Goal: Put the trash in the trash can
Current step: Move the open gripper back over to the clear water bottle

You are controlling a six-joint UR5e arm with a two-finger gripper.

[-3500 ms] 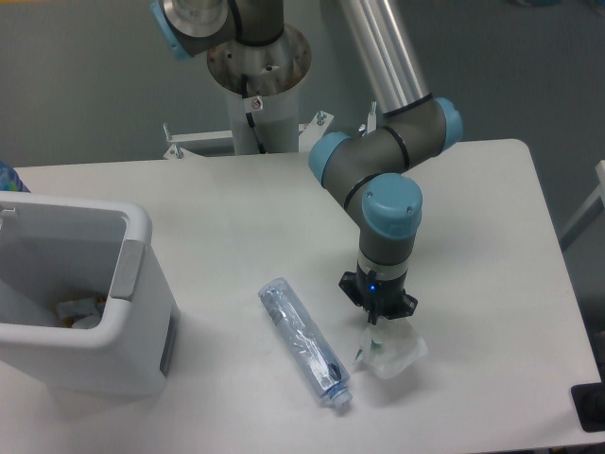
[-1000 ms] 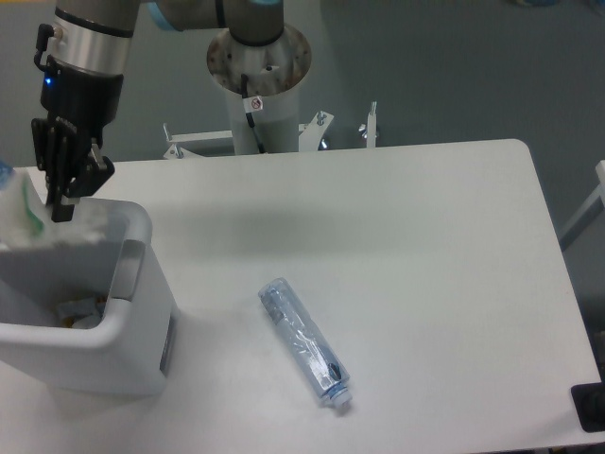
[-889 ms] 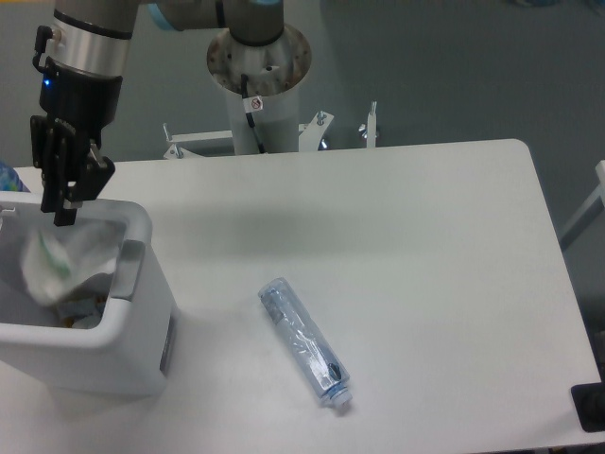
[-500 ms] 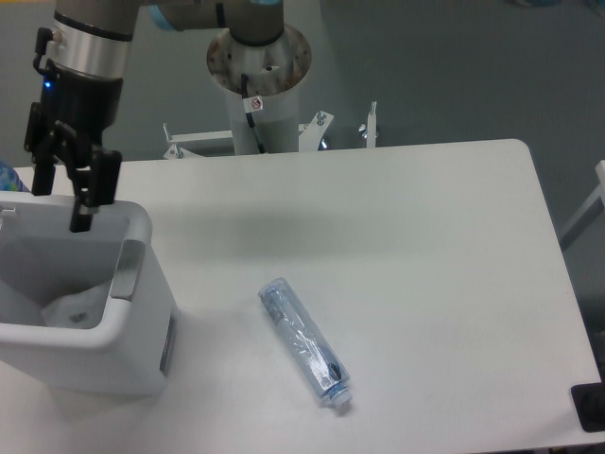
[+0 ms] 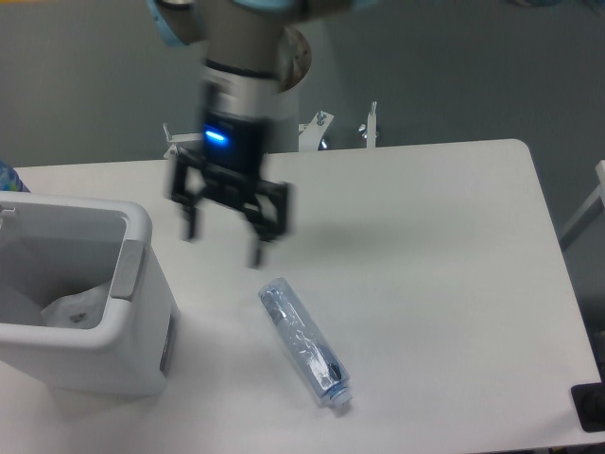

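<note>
Camera view shows the jaws spread wide and empty, blurred. The bottle lies on the tabletop just below them; the wrapper sits in the trash can, left of them.

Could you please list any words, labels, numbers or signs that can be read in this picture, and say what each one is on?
None can be read.
Small round sticker on the robot base column: too small to read.
Bottle: no legible label.
Trash can: no print visible.
End effector: only a blue light, motion-blurred.
</note>
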